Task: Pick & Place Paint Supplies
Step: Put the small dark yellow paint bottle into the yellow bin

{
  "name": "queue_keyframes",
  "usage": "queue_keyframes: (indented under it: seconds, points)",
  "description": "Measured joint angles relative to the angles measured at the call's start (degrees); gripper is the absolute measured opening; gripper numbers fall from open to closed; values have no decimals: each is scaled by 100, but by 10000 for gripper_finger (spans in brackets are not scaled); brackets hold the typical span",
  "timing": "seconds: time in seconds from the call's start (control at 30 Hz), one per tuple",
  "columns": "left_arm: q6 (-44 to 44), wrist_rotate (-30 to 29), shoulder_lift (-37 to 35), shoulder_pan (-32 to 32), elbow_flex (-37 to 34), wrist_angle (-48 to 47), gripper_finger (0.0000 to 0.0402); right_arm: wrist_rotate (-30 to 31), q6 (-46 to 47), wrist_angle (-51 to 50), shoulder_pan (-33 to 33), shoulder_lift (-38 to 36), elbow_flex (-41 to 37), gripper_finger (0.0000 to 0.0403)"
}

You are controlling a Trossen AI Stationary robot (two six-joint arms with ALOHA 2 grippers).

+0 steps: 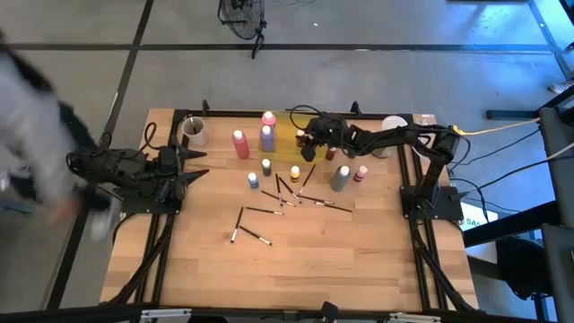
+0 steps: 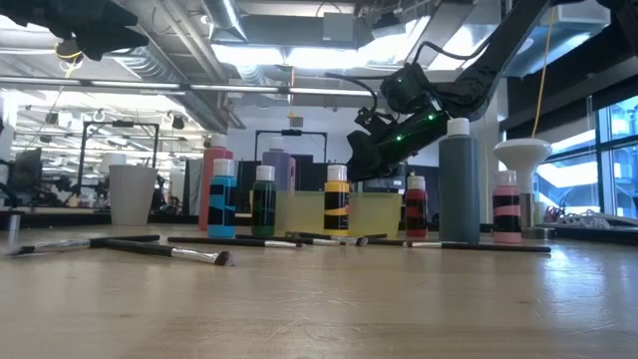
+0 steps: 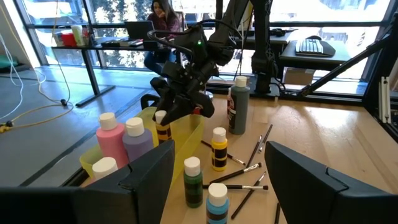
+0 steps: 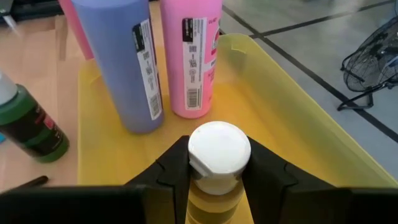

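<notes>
Over the yellow tray [image 4: 298, 124] at the bench's [image 1: 296, 260] far edge, a small yellow paint bottle [image 4: 217, 168] is pinched by the right gripper [image 4: 219, 163] and is best lowered upright, clear of the purple [image 4: 124, 62] and pink [image 4: 193, 56] bottles, before the fingers are spread.

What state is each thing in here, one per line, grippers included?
Right gripper: shut on small yellow bottle, upright over the yellow tray.
Left gripper: open, empty, at the table left side.
Purple bottle: upright in yellow tray.
Pink bottle: upright in yellow tray, beside it.
Grey bottle: upright on table.
Brushes: lying flat on table.
</notes>
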Motion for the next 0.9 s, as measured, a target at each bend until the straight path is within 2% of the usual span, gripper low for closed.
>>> queue_keyframes:
  seconds: [0.9]
  points:
    - [109, -54, 2, -2, 0, 68, 246, -31, 251, -295, -114, 0, 0, 119]
